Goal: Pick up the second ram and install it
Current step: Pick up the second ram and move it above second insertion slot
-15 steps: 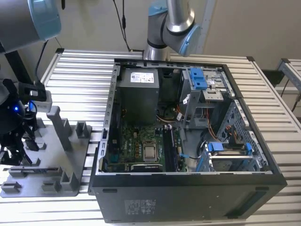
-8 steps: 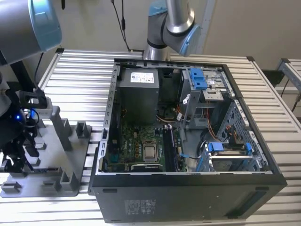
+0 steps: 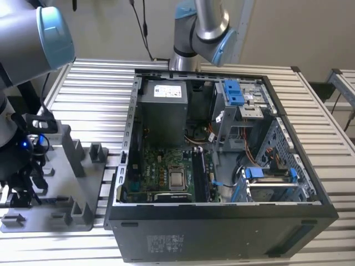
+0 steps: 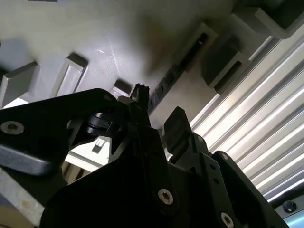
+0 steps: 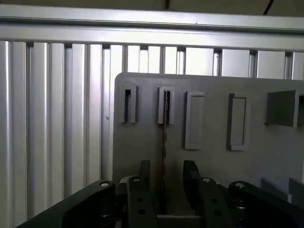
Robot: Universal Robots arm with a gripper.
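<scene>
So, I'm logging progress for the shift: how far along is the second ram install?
Early. Done: the gripper is lined up over the grey holder tray, jaws open either side of the second ram. In hand: nothing yet; the stick stands edge-up in its tray slot. Left: the grasp, the lift and the seating inside the open computer case.
</scene>
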